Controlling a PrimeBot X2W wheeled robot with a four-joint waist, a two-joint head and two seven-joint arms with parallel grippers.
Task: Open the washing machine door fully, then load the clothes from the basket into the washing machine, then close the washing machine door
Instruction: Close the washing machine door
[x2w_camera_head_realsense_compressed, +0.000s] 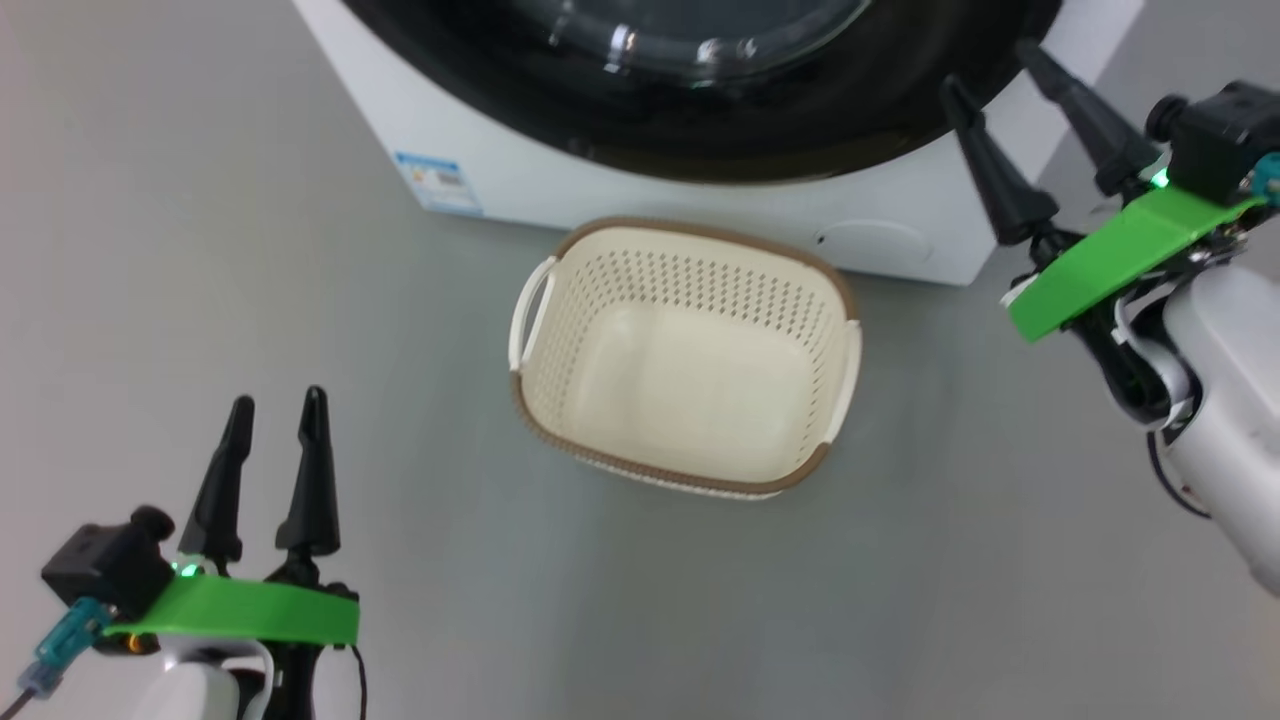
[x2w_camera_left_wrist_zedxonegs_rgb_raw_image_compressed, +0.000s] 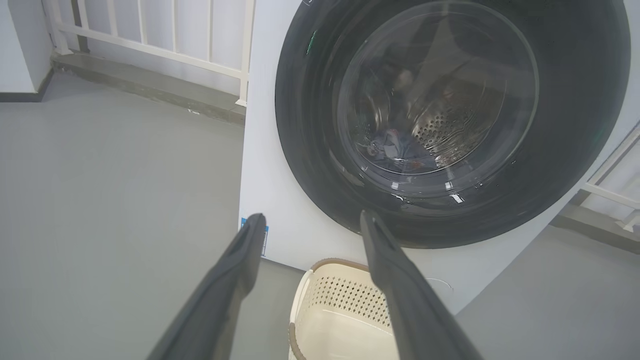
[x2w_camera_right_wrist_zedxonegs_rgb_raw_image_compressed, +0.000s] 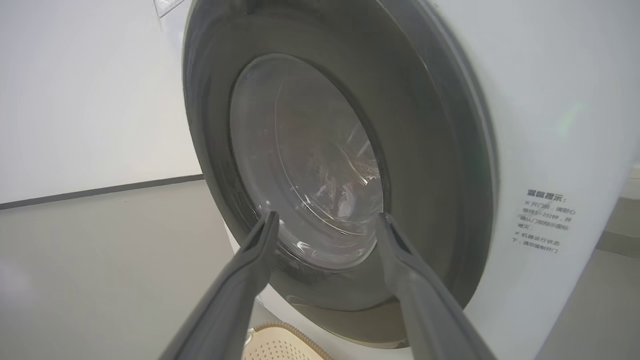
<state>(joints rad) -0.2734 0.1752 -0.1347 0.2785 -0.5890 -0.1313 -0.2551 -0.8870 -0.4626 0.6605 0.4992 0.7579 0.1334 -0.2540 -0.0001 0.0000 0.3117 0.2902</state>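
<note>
The washing machine (x2w_camera_head_realsense_compressed: 560, 190) stands with its black-rimmed round door (x2w_camera_head_realsense_compressed: 700, 140) shut flat against the front. Through the door glass in the left wrist view, clothes (x2w_camera_left_wrist_zedxonegs_rgb_raw_image_compressed: 395, 147) lie low in the steel drum. The cream basket (x2w_camera_head_realsense_compressed: 700, 232) sits on the floor just in front of the machine, with nothing in it. My right gripper (x2w_camera_head_realsense_compressed: 988, 63) is open, its fingertips close to the door's right rim; in its own wrist view the gripper (x2w_camera_right_wrist_zedxonegs_rgb_raw_image_compressed: 328, 216) points at the door (x2w_camera_right_wrist_zedxonegs_rgb_raw_image_compressed: 425, 175). My left gripper (x2w_camera_head_realsense_compressed: 278, 398) stands open at the lower left, well clear of the basket.
Grey floor surrounds the basket on three sides. A blue label (x2w_camera_head_realsense_compressed: 440, 183) is stuck low on the machine's front. A white railing (x2w_camera_left_wrist_zedxonegs_rgb_raw_image_compressed: 150, 40) on a low kerb runs behind the machine, and a white wall (x2w_camera_right_wrist_zedxonegs_rgb_raw_image_compressed: 75, 100) stands beside it.
</note>
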